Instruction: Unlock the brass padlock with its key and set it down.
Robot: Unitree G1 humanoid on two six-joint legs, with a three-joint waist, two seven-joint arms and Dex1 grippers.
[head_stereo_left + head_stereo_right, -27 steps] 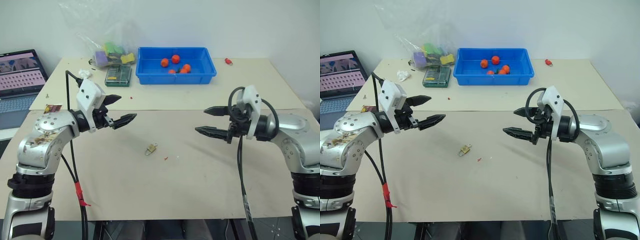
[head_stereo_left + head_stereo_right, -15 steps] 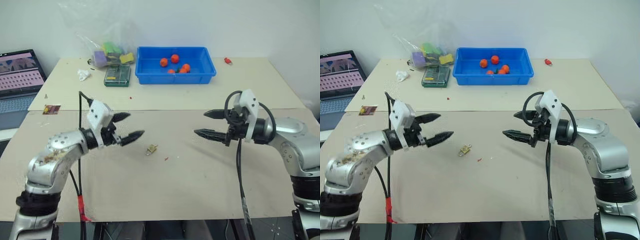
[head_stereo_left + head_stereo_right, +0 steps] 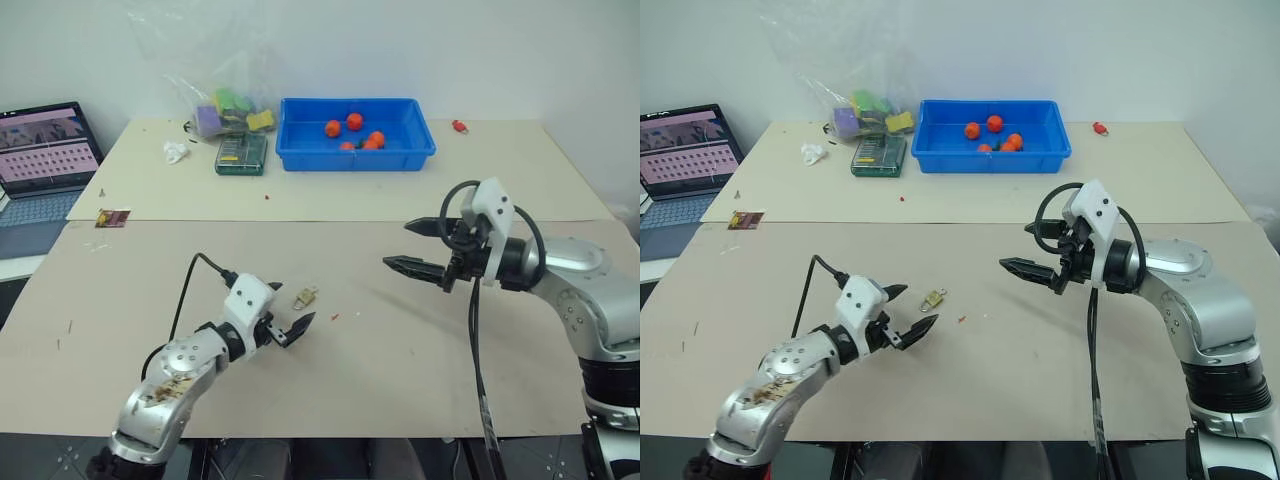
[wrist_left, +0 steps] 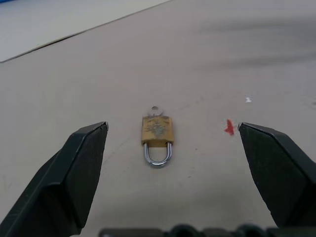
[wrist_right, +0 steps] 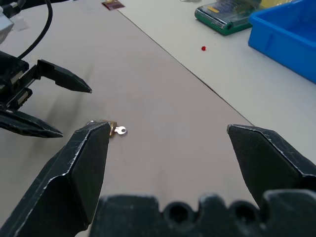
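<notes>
We see the brass padlock (image 4: 157, 133) lying flat on the tan desk (image 3: 420, 360), its silvery shackle (image 4: 158, 155) pointing toward our left gripper (image 3: 288, 318) and a small silvery key (image 4: 155, 110) showing at the opposite end of its body. A tiny red scrap (image 4: 229, 127) lies on the desk just beside the padlock.

Our left gripper sits low over the desk, near the padlock, with its fingers (image 4: 74, 163) spread wide and holding nothing; from the left wrist, the padlock lies between the two fingers and touches neither.

Our right gripper (image 3: 418, 247) hovers above the desk, well apart from the padlock, on the far side of it from the left gripper. Its fingers (image 5: 81, 163) are also spread wide and empty.

Behind the padlock, toward the wall, stands a blue bin (image 3: 300, 140) with orange-red balls (image 3: 332, 128) in it. Left of the bin from the padlock's side are a green box (image 3: 240, 154) and a clear plastic bag (image 3: 225, 95) of coloured pieces. A laptop (image 3: 45, 150) is open far to the padlock's left.
</notes>
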